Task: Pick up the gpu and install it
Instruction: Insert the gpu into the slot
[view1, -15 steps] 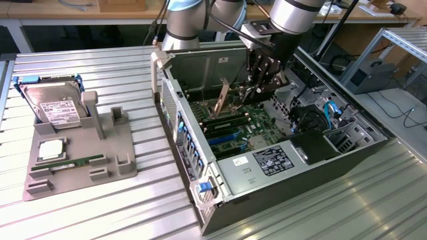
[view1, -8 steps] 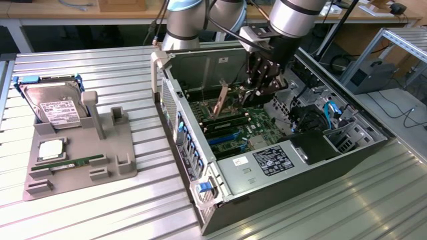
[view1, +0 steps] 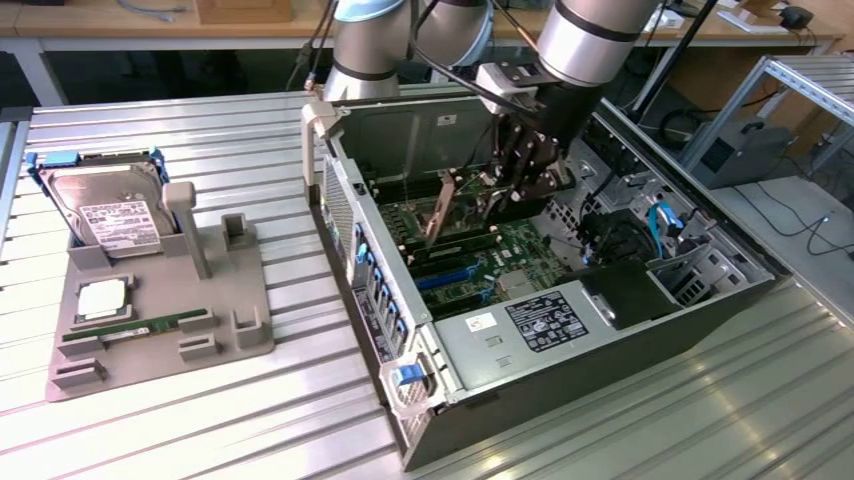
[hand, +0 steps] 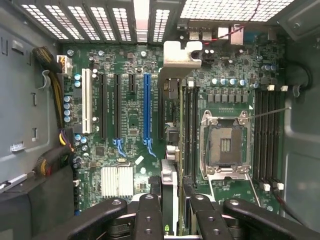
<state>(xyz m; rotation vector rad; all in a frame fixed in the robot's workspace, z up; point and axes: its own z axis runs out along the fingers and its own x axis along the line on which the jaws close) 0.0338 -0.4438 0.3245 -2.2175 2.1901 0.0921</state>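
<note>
My gripper (view1: 518, 185) reaches down into the open computer case (view1: 694, 300). It is shut on the gpu (view1: 438, 215), a thin dark card standing on edge over the motherboard (view1: 487, 260). In the wrist view the gpu (hand: 170, 125) is seen edge-on, running away from my gripper (hand: 172, 202) toward the vented rear wall. Its pale metal bracket (hand: 182, 55) is at that far end. The card lies along the board between the blue slot (hand: 146, 107) and the memory slots (hand: 190, 130). Whether its edge sits in a slot is hidden.
On the exterior view's left, a grey fixture (view1: 234, 330) holds a silver hard drive (view1: 114, 215), a processor (view1: 104, 300) and a green memory stick (view1: 147, 325). Inside the case are the power supply (view1: 534, 320), an empty processor socket (hand: 225, 145) and cable bundles (hand: 55, 160).
</note>
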